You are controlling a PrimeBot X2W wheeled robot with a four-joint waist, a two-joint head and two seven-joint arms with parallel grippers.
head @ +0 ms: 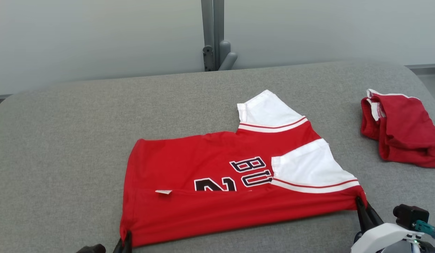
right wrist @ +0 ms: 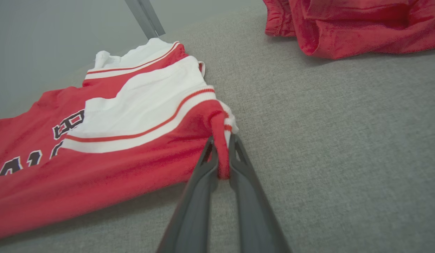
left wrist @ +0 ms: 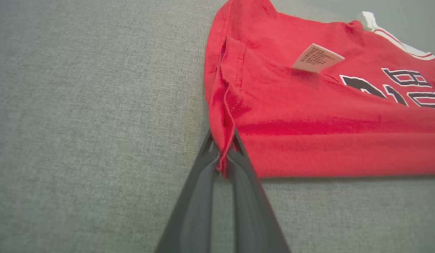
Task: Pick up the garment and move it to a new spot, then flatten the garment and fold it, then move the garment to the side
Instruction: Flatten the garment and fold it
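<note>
Left claw [left wrist: 224, 158] is clamped on the near hem corner of the jersey [head: 217, 207], with red cloth bunched between its fingers. Right claw [right wrist: 222, 158] is pinched tight on the near shoulder corner, just beside the white sleeve [right wrist: 147, 102]. Stretched between the two, the jersey lies flat mid-worktop [head: 62, 140], near edge folded over and black lettering half covered. A small white label [left wrist: 317, 58] pokes up. Well apart to the right sits a second red garment [head: 407, 140], crumpled.
</note>
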